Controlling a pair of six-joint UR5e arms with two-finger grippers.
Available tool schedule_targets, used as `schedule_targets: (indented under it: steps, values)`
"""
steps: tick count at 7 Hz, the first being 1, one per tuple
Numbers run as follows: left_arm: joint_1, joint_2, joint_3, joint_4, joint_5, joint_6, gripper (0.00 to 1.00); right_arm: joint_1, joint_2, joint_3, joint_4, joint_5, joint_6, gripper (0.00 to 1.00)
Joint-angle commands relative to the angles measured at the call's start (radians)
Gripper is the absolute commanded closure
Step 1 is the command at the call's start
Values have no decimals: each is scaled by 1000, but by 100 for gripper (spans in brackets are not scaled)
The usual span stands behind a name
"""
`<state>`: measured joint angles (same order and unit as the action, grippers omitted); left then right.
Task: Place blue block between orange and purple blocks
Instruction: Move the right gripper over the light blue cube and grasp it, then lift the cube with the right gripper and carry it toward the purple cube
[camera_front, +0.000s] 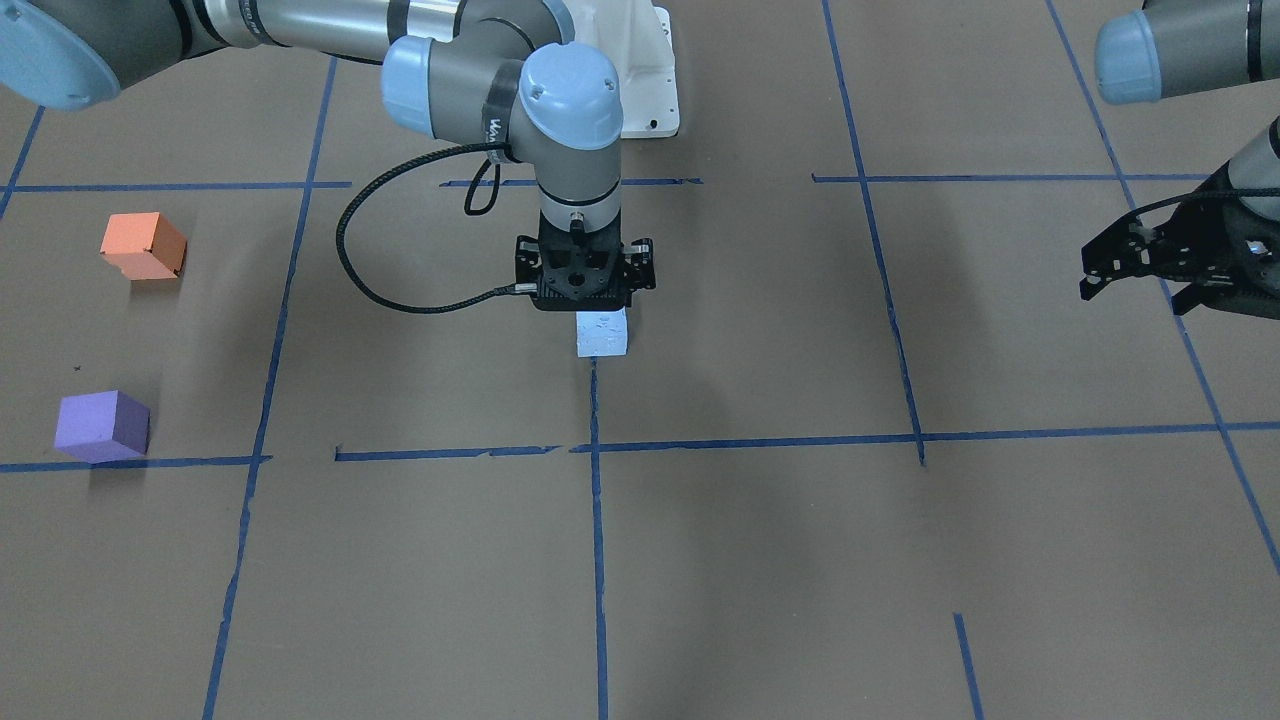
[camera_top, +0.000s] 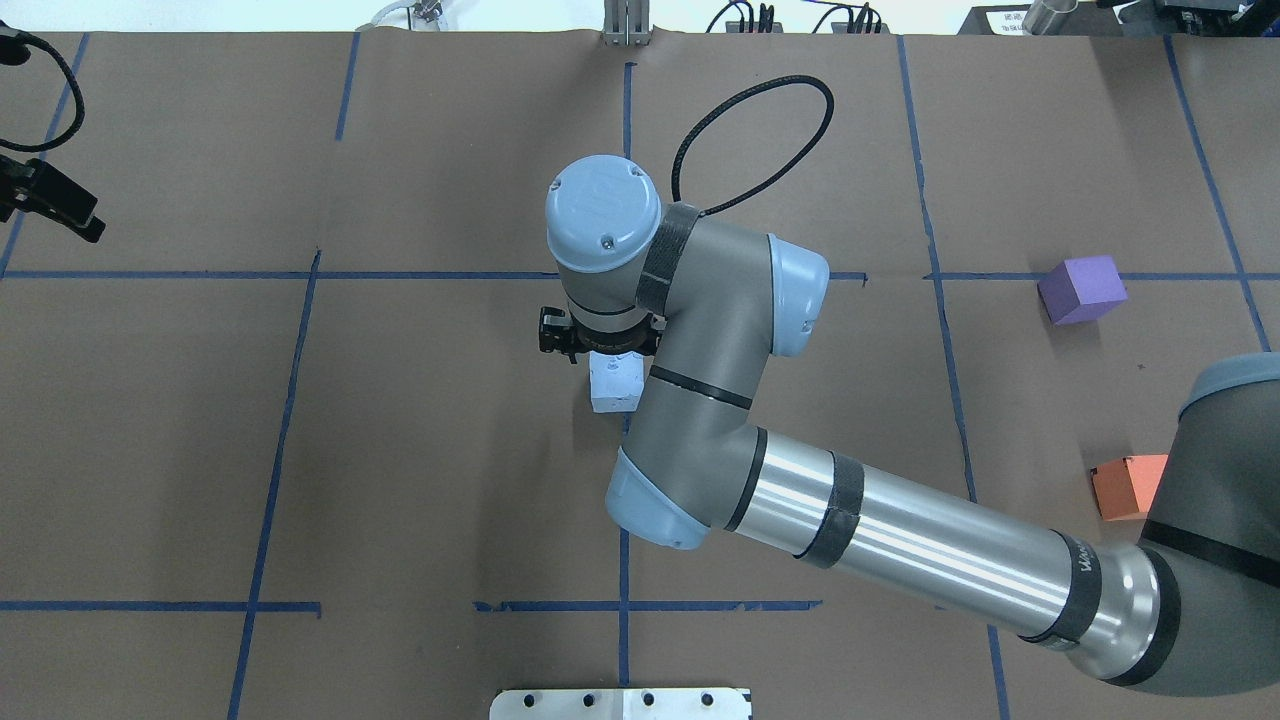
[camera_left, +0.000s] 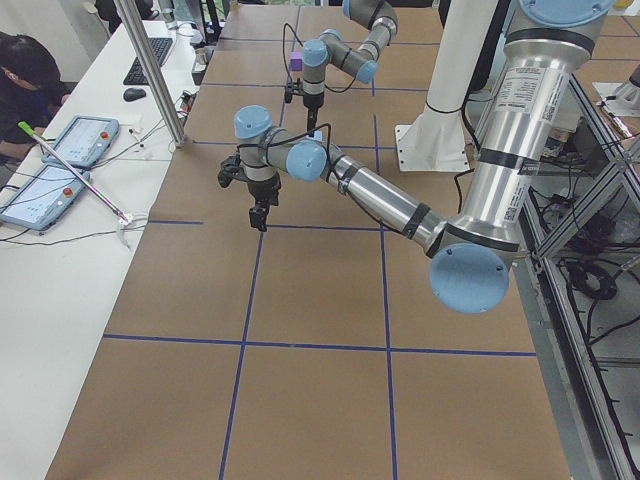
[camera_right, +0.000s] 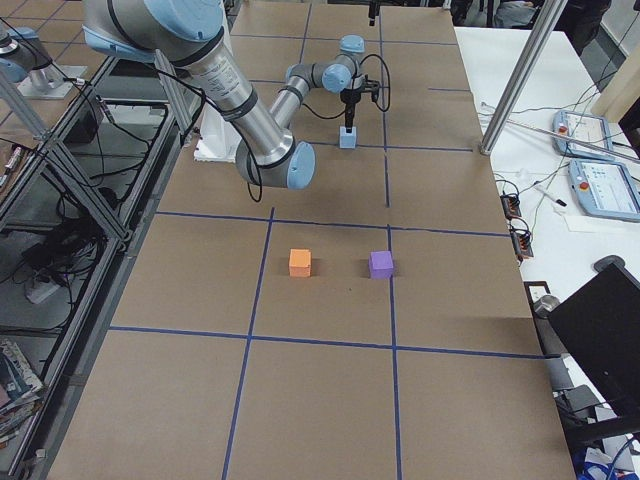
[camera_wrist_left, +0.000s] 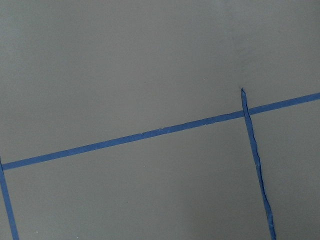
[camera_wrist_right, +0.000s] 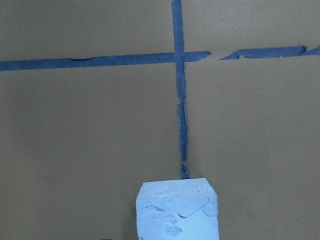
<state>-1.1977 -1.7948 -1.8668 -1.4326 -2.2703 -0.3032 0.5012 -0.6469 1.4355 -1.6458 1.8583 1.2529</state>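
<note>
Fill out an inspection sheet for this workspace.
Surface: brown paper table, blue tape grid.
Job's things: blue block at centre; orange block and purple block apart on the robot's right, gap between them bare.
Clutter: nothing seen.
Grippers: right gripper directly over blue block, grip unclear; left gripper open, empty, off to the side.
Cables: black cable loops beside right gripper, clear of blocks.
Surroundings: operator at side desk with teach pendants.
</note>
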Motion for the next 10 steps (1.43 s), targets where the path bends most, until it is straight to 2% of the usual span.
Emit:
schedule_targets:
  steps: [1,2,4,5,6,7,9,10]
  values:
    - [0,2,0,0,0,-1,0,-30,4,-94,68,-31,-3,0]
    - [1,6,0,0,0,-1,0,-35,3,-139,119,-43,-6,0]
    - [1,8,1,-2,0,-2,0,-35,-4,-144,126,-42,-15,0]
    - [1,6,1,-2,-2,-4,0,-35,1,-141,123,-39,-13,12]
    - [3,6,1,-9,-2,-23,0,-33,1,-135,121,-30,-15,69]
    - [3,6,1,-9,-2,-24,0,-32,1,-130,120,-30,-13,99]
    - [3,6,3,-9,-2,-24,0,46,-69,-30,97,49,-32,100]
    - [3,6,3,-9,-2,-24,0,116,-170,70,95,100,-121,100]
